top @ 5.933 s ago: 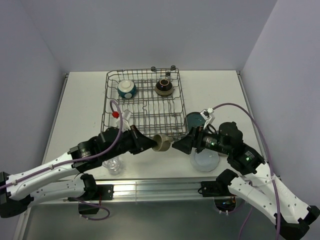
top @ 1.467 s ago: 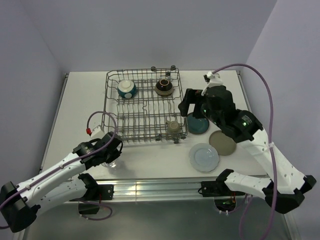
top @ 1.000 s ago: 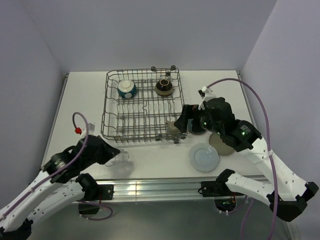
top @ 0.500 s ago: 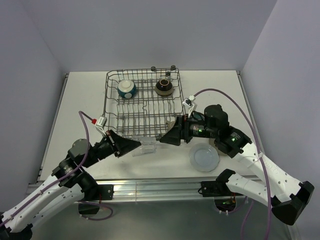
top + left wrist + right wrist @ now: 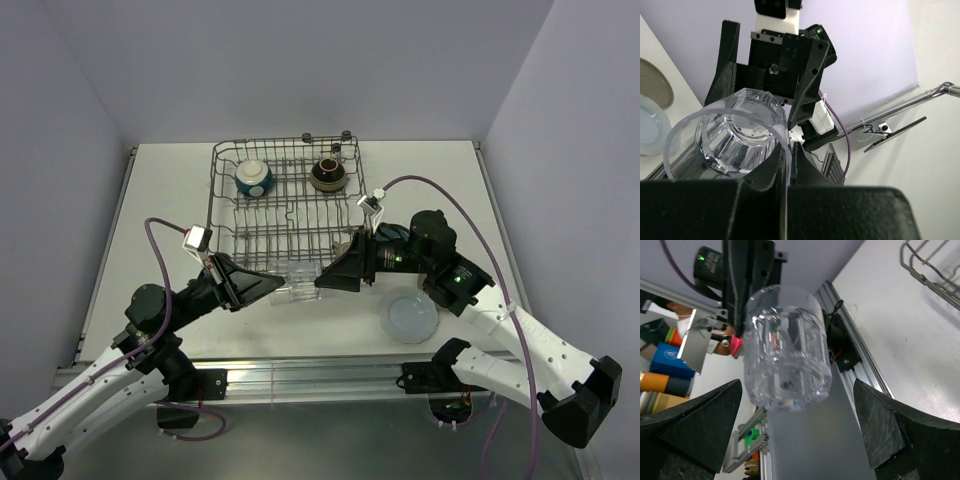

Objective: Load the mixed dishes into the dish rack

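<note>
The white table [image 5: 150, 220] carries the dish rack [image 5: 214, 205] at its far middle, a grey wire basket. Just off the rack's near edge, the left gripper [image 5: 268, 287] and right gripper [image 5: 328, 281] point at each other. The pale-blue plate [image 5: 408, 317] lies flat on the table near the right arm, with the beige plate [image 5: 652, 90] just beside it in the left wrist view. In the rack's far row sit the teal bowl [image 5: 253, 178] and, to its right, the dark brown bowl [image 5: 327, 174]. The clear glass [image 5: 298, 281] hangs sideways above the table between the two grippers. The left gripper pinches its wall at the rim, and its base faces the right gripper, whose fingers [image 5: 695, 430] are spread wide and not touching it.
</note>
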`<control>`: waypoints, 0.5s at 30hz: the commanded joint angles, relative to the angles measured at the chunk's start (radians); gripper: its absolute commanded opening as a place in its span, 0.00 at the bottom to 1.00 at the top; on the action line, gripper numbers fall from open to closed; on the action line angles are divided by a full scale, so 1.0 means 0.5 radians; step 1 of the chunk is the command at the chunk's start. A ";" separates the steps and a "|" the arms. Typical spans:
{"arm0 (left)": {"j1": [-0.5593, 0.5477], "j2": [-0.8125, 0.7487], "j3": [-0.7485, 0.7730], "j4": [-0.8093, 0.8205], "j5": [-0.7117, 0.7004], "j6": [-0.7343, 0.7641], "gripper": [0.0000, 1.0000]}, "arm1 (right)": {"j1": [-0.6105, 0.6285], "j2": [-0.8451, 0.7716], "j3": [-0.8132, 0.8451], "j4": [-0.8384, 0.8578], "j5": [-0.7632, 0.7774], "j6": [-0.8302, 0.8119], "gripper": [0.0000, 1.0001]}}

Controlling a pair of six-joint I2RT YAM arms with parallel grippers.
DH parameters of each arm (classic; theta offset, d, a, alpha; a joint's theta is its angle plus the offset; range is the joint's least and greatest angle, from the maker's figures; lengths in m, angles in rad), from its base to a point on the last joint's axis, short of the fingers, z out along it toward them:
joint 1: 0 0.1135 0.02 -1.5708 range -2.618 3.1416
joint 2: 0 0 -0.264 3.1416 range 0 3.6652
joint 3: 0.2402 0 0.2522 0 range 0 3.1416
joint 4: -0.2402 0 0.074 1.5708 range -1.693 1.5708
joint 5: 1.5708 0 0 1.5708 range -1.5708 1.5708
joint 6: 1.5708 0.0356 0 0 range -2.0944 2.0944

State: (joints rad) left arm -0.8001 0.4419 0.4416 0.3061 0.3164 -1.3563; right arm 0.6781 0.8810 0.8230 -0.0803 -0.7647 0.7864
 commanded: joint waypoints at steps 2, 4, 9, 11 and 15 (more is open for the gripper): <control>-0.004 0.015 -0.033 0.345 0.064 -0.085 0.00 | 0.009 0.045 -0.060 0.399 -0.158 0.160 1.00; -0.007 0.024 -0.036 0.372 0.067 -0.088 0.00 | 0.009 0.051 -0.084 0.485 -0.201 0.216 1.00; -0.004 0.070 -0.030 0.431 0.073 -0.088 0.00 | 0.012 0.076 -0.106 0.630 -0.238 0.314 0.98; -0.007 0.104 -0.033 0.483 0.085 -0.098 0.00 | 0.012 0.085 -0.109 0.636 -0.232 0.317 0.95; -0.004 0.129 -0.046 0.541 0.097 -0.113 0.00 | 0.031 0.103 -0.118 0.658 -0.216 0.320 0.63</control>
State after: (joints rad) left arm -0.8005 0.5022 0.4133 0.4610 0.3454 -1.4010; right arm 0.6800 0.9253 0.7742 0.1734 -0.8577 0.9291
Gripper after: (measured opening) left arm 0.043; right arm 0.704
